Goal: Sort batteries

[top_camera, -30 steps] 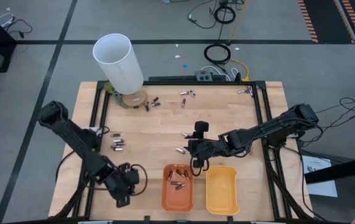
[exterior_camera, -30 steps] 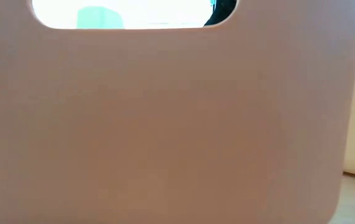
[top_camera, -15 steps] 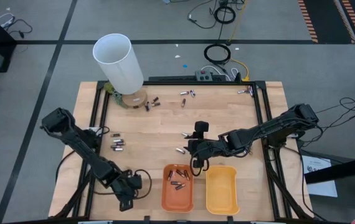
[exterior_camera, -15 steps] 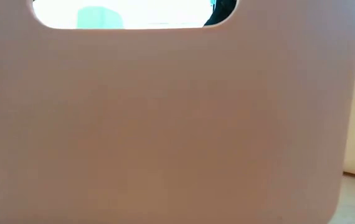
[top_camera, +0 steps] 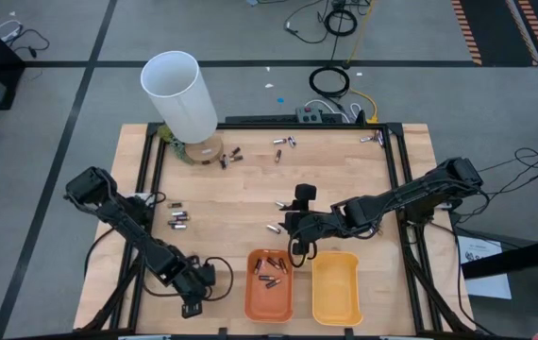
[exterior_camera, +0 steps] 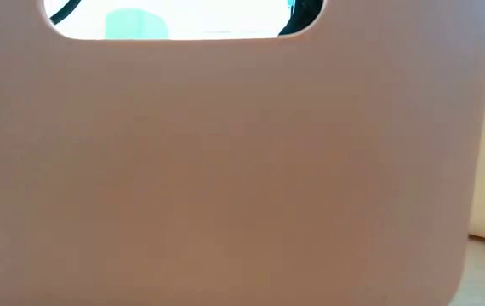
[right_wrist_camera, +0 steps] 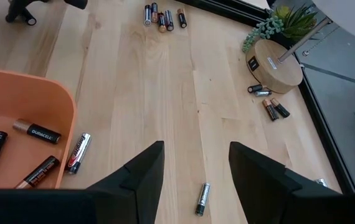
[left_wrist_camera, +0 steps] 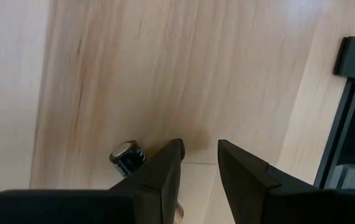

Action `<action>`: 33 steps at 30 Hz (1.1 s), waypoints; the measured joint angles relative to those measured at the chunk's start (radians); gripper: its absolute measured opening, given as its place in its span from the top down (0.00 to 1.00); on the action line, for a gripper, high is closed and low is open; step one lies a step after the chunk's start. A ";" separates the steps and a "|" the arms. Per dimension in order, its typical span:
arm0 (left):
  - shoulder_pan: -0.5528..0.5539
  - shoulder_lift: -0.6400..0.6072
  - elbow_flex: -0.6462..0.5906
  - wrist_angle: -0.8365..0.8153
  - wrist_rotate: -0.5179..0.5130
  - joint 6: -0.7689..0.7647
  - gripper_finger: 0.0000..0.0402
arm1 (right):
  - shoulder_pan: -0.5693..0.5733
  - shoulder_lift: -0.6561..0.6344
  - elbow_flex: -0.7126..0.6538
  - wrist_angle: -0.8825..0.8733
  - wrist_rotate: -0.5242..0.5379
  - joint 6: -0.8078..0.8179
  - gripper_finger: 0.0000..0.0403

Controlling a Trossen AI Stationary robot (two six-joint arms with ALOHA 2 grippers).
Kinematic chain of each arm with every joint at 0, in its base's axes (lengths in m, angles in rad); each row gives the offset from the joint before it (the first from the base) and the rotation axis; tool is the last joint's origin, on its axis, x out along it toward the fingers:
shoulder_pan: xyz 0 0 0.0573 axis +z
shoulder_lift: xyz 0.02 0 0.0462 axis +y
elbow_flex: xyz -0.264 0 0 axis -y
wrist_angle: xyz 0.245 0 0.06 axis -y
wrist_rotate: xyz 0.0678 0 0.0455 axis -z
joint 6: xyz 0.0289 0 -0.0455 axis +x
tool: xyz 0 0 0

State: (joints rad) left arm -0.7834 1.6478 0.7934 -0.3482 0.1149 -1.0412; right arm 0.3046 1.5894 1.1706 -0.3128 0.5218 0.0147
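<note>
Small batteries lie scattered on the wooden table: a cluster [top_camera: 176, 219] at the left, some [top_camera: 283, 142] near the far edge, several in the orange tray [top_camera: 249, 295]. My right gripper [top_camera: 286, 229] [right_wrist_camera: 196, 149] is open and points toward the table's left; a silvery battery [right_wrist_camera: 202, 199] lies on the wood ahead of its fingers. My left gripper [top_camera: 193, 300] [left_wrist_camera: 199, 146] is open, low over the near-left part of the table. A dark battery [left_wrist_camera: 126, 157] lies beside the outer side of one of its fingers. My left gripper has the dark battery [left_wrist_camera: 131, 163] close against the outer side of one finger [left_wrist_camera: 165, 163]. I cannot tell whether the finger touches it. A copper battery end shows between the two fingers. My right gripper touches nothing.
A yellow tray [top_camera: 335, 288] sits to the right of the orange one at the near edge. A tall white tube [top_camera: 179, 94] stands at the far-left corner by a round wooden base [right_wrist_camera: 274, 62]. The orange tray's wall [exterior_camera: 242, 170] fills the low view. A black frame [left_wrist_camera: 352, 112] borders the table.
My left arm has lowered its gripper toward the table.
</note>
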 joint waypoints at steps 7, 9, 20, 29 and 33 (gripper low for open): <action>0.003 0.002 0.040 -0.130 0.017 0.000 0.70 | 0.000 0.000 0.000 0.000 0.000 0.000 0.58; 0.008 0.000 0.061 -0.214 0.018 0.001 0.70 | 0.000 0.000 0.000 0.000 0.000 0.000 0.58; 0.060 -0.200 0.113 -0.509 -0.325 0.021 0.70 | 0.000 0.000 0.000 -0.002 -0.004 0.000 0.58; 0.294 -0.276 0.108 -0.830 -0.545 -0.102 0.70 | 0.000 0.000 0.000 -0.003 -0.004 0.004 0.58; 0.467 -0.275 0.069 -0.810 -0.435 0.039 0.70 | 0.000 0.000 0.000 -0.003 -0.004 0.003 0.58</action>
State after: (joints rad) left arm -0.3167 1.3731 0.8622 -1.1580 -0.3204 -1.0023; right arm 0.3046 1.5894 1.1706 -0.3161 0.5179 0.0177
